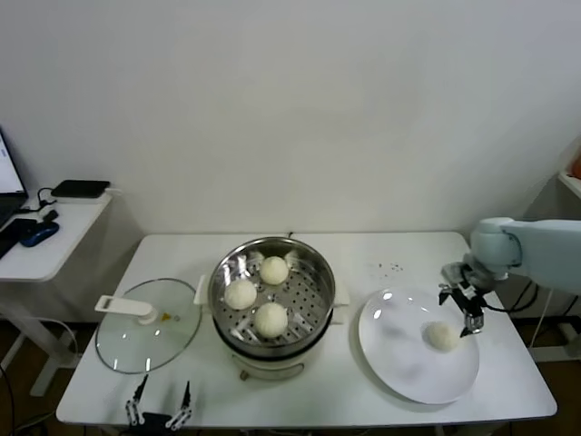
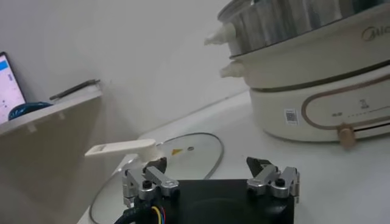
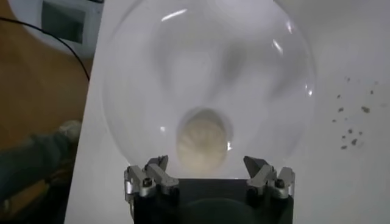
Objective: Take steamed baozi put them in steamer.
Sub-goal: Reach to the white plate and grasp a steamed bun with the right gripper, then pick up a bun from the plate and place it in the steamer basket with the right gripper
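Overhead, right gripper [image 1: 467,312] jaws apart above plate's [image 1: 399,363] lone baozi [image 1: 442,335] — left gripper [image 1: 160,409] likewise apart.

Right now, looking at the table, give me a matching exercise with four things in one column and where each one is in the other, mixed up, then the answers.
Things:
1. glass lid
2. last baozi
3. steamer
4. left gripper

Places or states:
A. on the white plate, under the open right gripper
B. holds three buns on its perforated tray
C. parked open at the table's near edge, in front of the lid
D. lying flat on the table to the left of the pot

Pairs: 1-D, 2-A, 3-B, 4-C
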{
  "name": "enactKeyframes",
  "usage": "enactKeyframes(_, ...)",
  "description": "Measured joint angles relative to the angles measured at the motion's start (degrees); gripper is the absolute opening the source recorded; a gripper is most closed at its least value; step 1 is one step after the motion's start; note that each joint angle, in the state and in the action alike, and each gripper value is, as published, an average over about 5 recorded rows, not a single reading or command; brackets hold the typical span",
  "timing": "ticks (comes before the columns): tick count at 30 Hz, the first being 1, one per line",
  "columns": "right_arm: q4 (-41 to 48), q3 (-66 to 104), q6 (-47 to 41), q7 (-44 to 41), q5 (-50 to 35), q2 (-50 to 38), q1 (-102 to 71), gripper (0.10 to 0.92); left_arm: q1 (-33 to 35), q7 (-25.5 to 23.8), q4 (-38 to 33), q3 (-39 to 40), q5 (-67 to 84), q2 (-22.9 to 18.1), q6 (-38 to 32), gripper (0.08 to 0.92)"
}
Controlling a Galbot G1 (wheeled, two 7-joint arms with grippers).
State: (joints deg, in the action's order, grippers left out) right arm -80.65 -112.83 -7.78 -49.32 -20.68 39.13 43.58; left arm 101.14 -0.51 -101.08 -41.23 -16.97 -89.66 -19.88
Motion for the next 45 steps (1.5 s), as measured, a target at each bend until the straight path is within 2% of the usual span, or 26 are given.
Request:
enactKeyframes(18,3.73,10.76,-1.71,3.68,6.58,-1.79,-13.94,0.806,0.41,0.00,0.08,-0.24,-0.40,-0.27,-0.14,0.823)
enactKeyframes(26,3.23,11.60,-2.10,3.86,7.21,-2.13,-14.89,0.612,0.41,0.00,-0.51,-0.34,-0.27,-0.30,0.13,0.823)
enactKeyframes(29,2.70,11.07,-2.20,3.84,6.91,-1.91,-14.06,0.583,0.54,0.00,-0.70,-0.36,-0.23,-0.30,0.16,0.823)
enactKeyframes(37,-0.96,5.09,-2.80,3.25,1.88,0.44,-4.70,0.596,0.85,-0.06,-1.24,-0.30,-0.17,-0.19,0.16,0.823)
enactKeyframes(45,-7.00,-2.26,-4.40,1.80,-10.07,6.62,11.14,0.622,0.77,-0.32,-1.93,0.25,0.27,0.27,0.41,0.823)
